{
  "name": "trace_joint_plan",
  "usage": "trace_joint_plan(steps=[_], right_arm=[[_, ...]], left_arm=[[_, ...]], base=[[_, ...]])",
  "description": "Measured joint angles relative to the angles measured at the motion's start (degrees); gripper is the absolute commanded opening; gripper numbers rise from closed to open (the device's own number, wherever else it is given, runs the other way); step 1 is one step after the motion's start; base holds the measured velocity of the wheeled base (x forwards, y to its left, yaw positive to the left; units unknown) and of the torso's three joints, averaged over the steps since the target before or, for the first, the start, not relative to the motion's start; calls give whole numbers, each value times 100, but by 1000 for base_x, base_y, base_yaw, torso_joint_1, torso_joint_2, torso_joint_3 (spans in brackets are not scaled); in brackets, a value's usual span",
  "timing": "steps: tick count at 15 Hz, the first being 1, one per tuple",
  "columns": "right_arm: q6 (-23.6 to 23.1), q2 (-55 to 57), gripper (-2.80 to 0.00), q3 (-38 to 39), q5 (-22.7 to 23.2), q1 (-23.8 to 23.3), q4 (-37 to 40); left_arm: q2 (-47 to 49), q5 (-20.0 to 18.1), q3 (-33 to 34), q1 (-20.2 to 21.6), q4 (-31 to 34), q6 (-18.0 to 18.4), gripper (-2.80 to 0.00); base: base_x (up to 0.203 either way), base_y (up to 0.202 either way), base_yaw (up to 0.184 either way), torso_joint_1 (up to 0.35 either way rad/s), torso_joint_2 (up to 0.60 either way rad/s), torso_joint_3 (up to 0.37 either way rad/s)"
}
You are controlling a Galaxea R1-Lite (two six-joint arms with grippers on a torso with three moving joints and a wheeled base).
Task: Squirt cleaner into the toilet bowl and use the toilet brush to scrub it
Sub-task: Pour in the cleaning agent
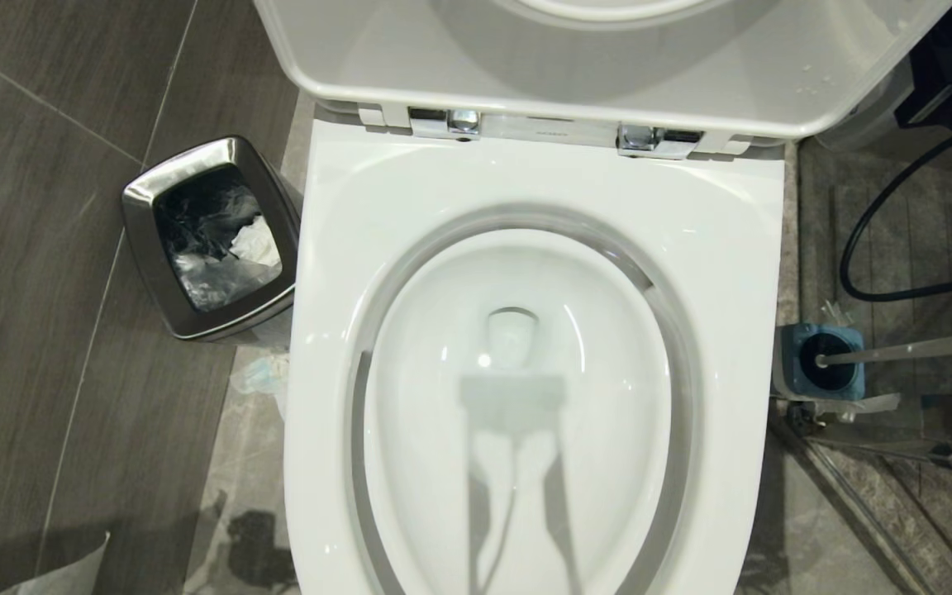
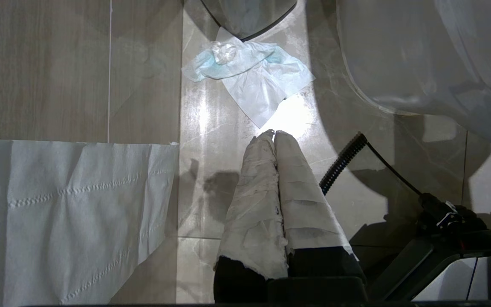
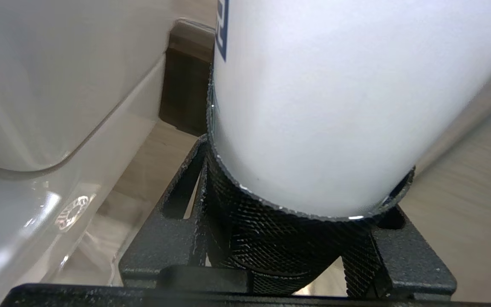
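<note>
toilet bowl (image 1: 525,207) sits lid-up, toilet brush (image 1: 906,351) parked in its holder (image 1: 798,364) by the right edge. right gripper (image 3: 296,238) fingers clamp a white bottle (image 3: 335,106); left gripper (image 2: 274,135) fingers pressed together, empty, over floor.

I'm in a bathroom: a toilet (image 1: 344,248) before me, a steel bin (image 1: 195,314) beside it, a brush (image 1: 897,351), tiled floor (image 1: 30,248).

Steel waste bin (image 1: 210,240) with crumpled liner stands on dark floor tiles (image 1: 30,248) | blue-white tissue (image 2: 247,72) lies nearby | paper sheet (image 2: 58,213) spread flat | black cable (image 1: 881,240) curls opposite
</note>
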Motion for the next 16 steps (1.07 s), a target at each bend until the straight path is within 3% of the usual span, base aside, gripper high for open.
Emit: trace_joint_plan(steps=[5, 11, 16], right_arm=[[0, -1135, -280, 531, -313, -21, 986], [74, -2470, -280, 823, -330, -13, 2993], [503, -3117, -280, 885, -337, -13, 3339]], left_arm=[[0, 0, 0, 0, 0, -1, -280], [0, 1, 0, 0, 0, 1, -280], [0, 2, 0, 0, 0, 2, -280]], base=[[0, 0, 0, 0, 0, 0], [0, 0, 0, 0, 0, 0], [0, 0, 0, 0, 0, 0]])
